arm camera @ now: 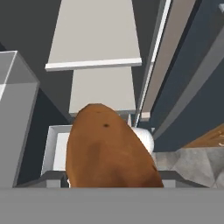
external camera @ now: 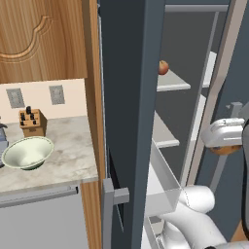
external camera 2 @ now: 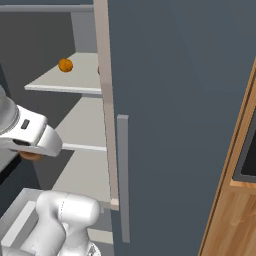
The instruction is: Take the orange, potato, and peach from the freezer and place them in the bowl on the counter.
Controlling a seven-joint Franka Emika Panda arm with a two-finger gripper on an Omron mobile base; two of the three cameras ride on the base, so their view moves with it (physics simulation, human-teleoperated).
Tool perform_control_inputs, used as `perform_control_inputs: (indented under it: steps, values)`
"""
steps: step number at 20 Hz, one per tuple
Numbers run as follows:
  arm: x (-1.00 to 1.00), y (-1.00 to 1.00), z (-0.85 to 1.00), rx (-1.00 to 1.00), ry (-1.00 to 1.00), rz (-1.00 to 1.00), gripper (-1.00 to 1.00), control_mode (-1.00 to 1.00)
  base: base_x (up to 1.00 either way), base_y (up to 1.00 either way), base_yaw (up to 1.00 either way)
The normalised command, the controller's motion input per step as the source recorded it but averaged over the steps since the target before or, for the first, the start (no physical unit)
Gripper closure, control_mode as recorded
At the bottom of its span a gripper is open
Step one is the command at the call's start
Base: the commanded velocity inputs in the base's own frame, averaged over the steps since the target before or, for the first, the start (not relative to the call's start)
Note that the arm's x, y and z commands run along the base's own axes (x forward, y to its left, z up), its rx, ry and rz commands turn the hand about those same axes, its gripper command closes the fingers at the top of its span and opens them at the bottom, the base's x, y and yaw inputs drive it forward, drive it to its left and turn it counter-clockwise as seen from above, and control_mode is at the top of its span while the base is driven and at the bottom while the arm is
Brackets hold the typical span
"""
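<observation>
My gripper (external camera: 223,144) is shut on the brown potato (external camera: 224,151), which hangs under the white hand in front of the open freezer (external camera: 126,97). In the hand view the potato (arm camera: 109,148) bulks large and hides the fingertips. From the right, the potato (external camera 2: 30,157) peeks out below the gripper (external camera 2: 31,150). The reddish peach (external camera: 163,67) sits on an upper freezer shelf. The orange (external camera 2: 65,65) rests on that shelf too. The pale green-white bowl (external camera: 27,152) stands empty on the counter (external camera: 68,151) to the left.
A knife block (external camera: 32,121) stands behind the bowl by the wall. A clear drawer bin (external camera: 163,180) juts out low in the freezer. The dark freezer door (external camera 2: 180,125) stands close on the right, with wooden cabinets (external camera 2: 235,220) beyond it.
</observation>
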Motion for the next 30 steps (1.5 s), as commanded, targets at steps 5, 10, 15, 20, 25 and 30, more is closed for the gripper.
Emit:
perform_control_inputs:
  steps: [5, 10, 15, 20, 25, 30]
  values:
    - [0.02, 0.0, -0.36, 0.0, 0.04, 0.03, 1.0, -1.0, 0.0, 0.0, 0.0]
    - [0.0, 0.0, -0.08, 0.0, 0.0, 0.02, 1.0, 1.0, -0.21, -0.03, 0.01]
    - [0.0, 0.0, 0.0, 0.0, 0.0, 0.0, 1.0, 1.0, -1.0, -0.36, 0.0]
    - [0.0, 0.0, 0.0, 0.0, 0.0, 0.0, 1.0, 1.0, -0.87, -0.14, -0.04]
    - [0.0, 0.0, 0.0, 0.0, 0.0, 0.0, 1.0, 1.0, -0.46, 0.6, 0.0]
    - [0.0, 0.0, 0.0, 0.0, 0.0, 0.0, 1.0, 1.0, -0.28, 0.99, 0.0]
